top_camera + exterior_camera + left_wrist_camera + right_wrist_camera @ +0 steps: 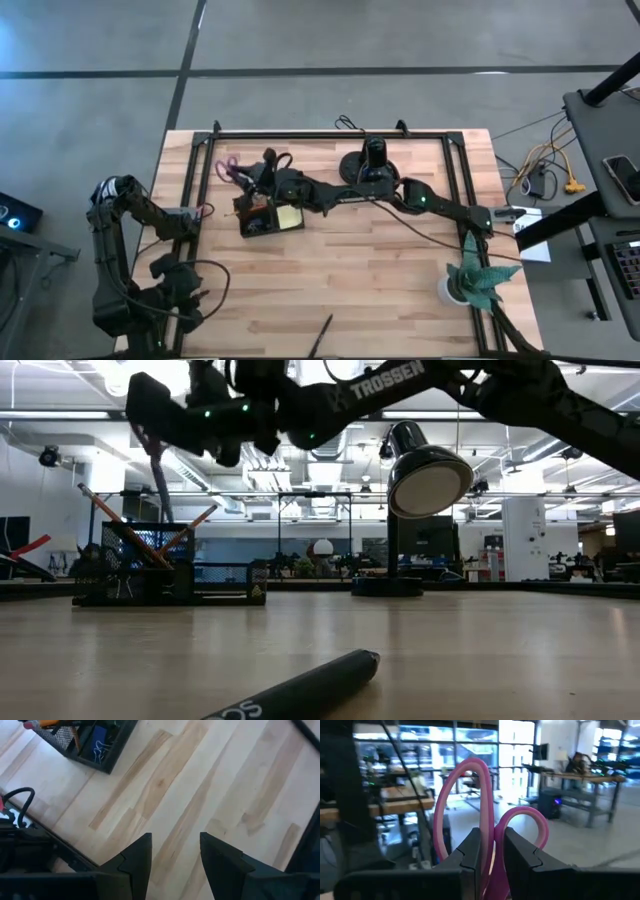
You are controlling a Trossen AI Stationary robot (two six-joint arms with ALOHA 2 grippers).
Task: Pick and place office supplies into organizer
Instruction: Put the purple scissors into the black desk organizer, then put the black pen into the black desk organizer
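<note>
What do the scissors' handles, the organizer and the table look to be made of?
Scissors: handle loops look like smooth pink-purple plastic with a slight sheen, clamped by the right gripper.
Organizer: black wire mesh, likely metal; the grid shows on its wall.
Table: pale wood planks with visible grain, matte.

Table (380, 290): pale wood planks, matt. Organizer (75, 742): black wire mesh. Scissors (485, 835): glossy pink plastic handles. Lamp (428, 478): glossy black shade.
</note>
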